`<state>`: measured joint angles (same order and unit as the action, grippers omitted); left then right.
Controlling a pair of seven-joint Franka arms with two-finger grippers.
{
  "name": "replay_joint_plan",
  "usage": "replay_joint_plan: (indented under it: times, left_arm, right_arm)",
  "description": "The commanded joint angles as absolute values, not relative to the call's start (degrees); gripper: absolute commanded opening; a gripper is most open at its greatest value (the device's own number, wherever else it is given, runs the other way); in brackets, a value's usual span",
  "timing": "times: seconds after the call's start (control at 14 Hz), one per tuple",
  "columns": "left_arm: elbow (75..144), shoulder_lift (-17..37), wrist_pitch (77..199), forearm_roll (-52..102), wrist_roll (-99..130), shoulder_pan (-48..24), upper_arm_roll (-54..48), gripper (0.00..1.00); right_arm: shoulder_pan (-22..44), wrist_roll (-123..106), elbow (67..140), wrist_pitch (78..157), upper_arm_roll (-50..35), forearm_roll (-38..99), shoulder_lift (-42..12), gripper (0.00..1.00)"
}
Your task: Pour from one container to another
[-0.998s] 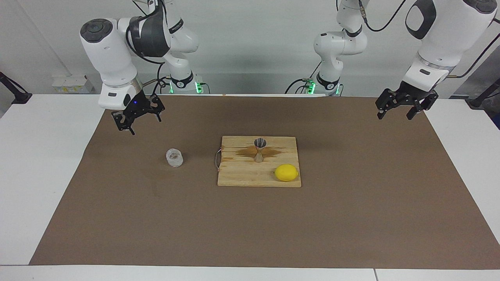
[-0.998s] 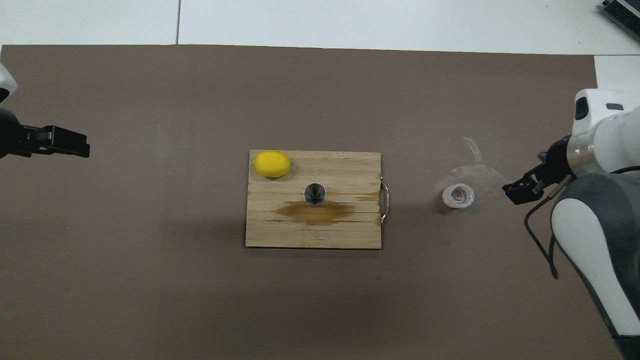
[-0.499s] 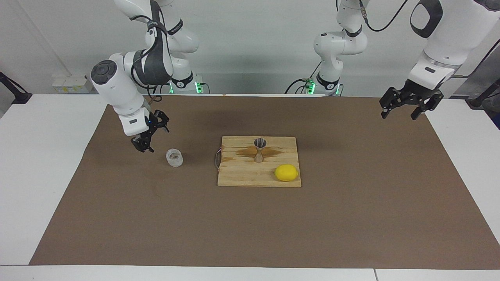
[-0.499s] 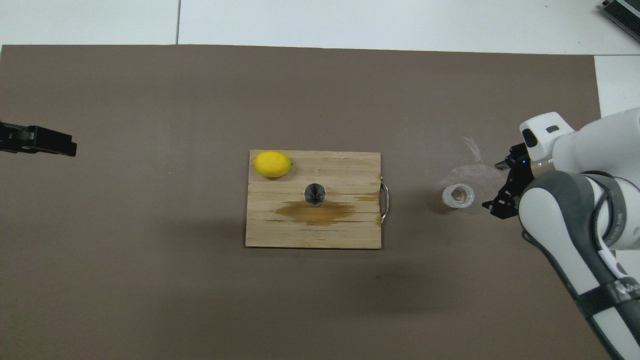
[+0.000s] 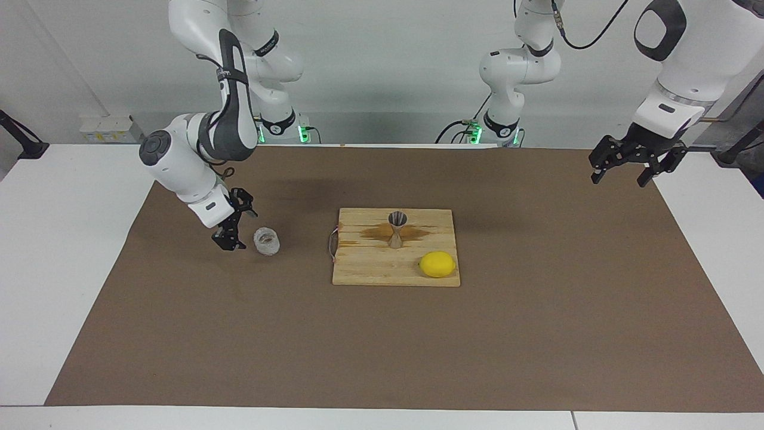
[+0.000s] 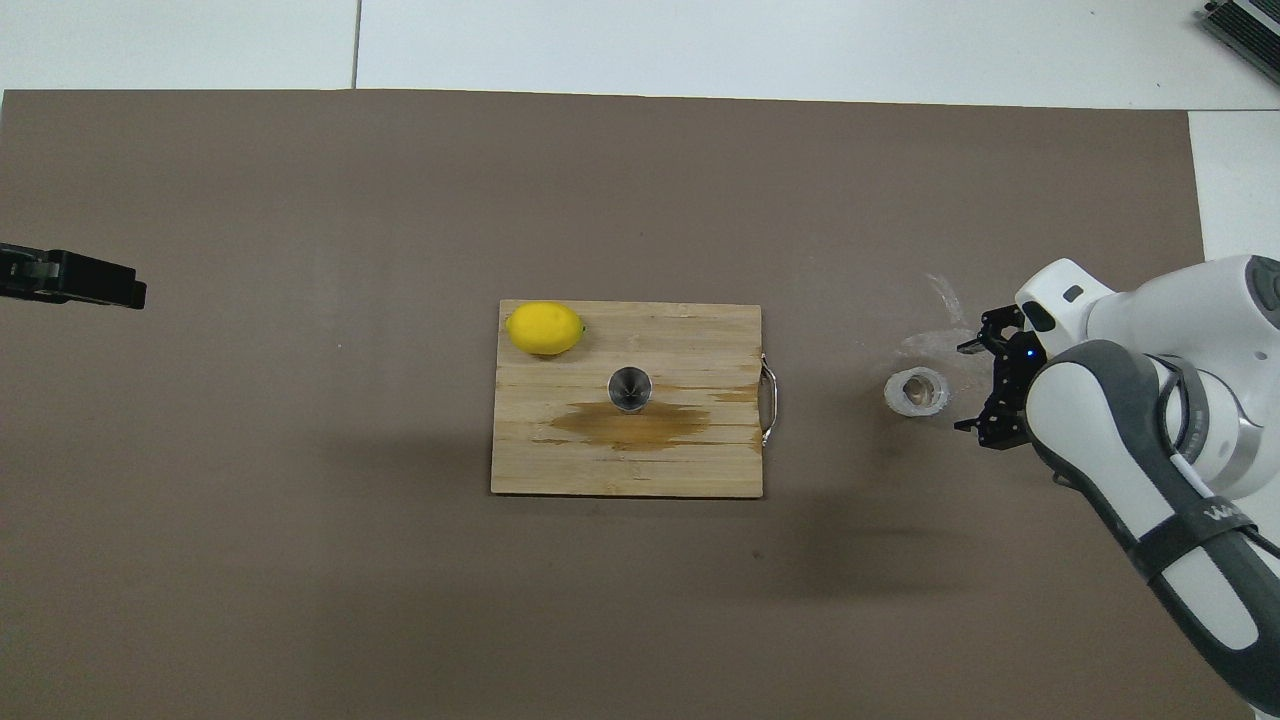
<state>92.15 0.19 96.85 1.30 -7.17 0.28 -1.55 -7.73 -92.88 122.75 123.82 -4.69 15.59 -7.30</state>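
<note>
Standing upright on the table, squat faceted glass cup (image 5: 267, 241), right pincer (image 5: 234, 229) spread just beside it, not touching, left pincer (image 5: 636, 162) spread over the mat's edge, waiting.

Right black two-finger gripper (image 5: 236, 222) (image 6: 975, 385) low, fingers spread wide, wrist tilted, white forearm sloping up from it. Left black two-finger gripper (image 5: 634, 162) (image 6: 95, 283) raised, fingers apart, pointing down; arm waiting.

facing: high, toward robots | overhead: steeply down, forward | shared: wooden board (image 5: 396, 248) (image 6: 626, 400)
</note>
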Motion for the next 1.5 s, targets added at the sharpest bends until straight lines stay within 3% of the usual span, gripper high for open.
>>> replay_joint_plan:
  times: [0.0, 0.36, 0.64, 1.0, 1.43]
  left_arm:
    - [93.3, -0.4, 98.1, 1.4, -6.3, -0.3, -1.4, 1.0]
    - [93.0, -0.6, 98.3, 1.4, -6.4, 0.4, -1.3, 1.0]
    - [93.3, -1.3, 97.9, 1.4, -6.9, 1.0, -1.2, 1.0]
    - [93.3, -1.1, 97.5, 1.4, -6.6, 0.6, -1.2, 1.0]
    - [93.0, -1.3, 97.2, 1.4, -6.2, 0.4, -1.2, 1.0]
  right_arm:
    - [-8.5, -98.2, 126.7, 126.9, -5.2, 20.7, -6.7, 1.0]
    - [-8.3, -102.4, 128.8, 131.7, -5.3, 21.5, -7.8, 1.0]
    - [-8.3, -110.6, 128.8, 133.1, -5.2, 30.4, -10.6, 1.0]
    - [-8.1, -113.9, 128.7, 133.3, -5.3, 34.4, -13.9, 1.0]
    - [-8.0, -115.8, 128.4, 133.1, -5.2, 36.9, -13.7, 1.0]
